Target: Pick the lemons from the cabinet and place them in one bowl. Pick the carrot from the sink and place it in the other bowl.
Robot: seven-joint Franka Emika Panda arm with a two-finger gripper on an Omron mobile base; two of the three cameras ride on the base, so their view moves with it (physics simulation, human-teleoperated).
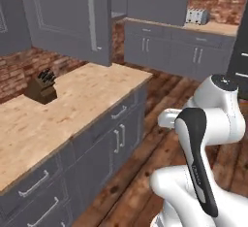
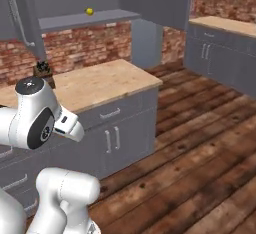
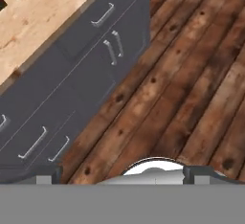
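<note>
Lemons are my job, and one small round yellow lemon (image 2: 89, 11) sits on the grey shelf (image 2: 85, 20) of the big grey wall cabinet (image 1: 68, 15), whose door with the long silver bar handle (image 1: 92, 18) hangs open. Below it is the long light wooden table (image 1: 58, 107) on grey drawers. A dark brown knife block (image 1: 42, 86) stands on the table by the brick wall. My tool (image 3: 122, 173) hangs over the dark wooden floor (image 3: 191, 74), its two tips wide apart, holding nothing.

cabinet (image 1: 68, 12) cut off at frame top, knife block (image 2: 42, 68) partly behind arm
</note>
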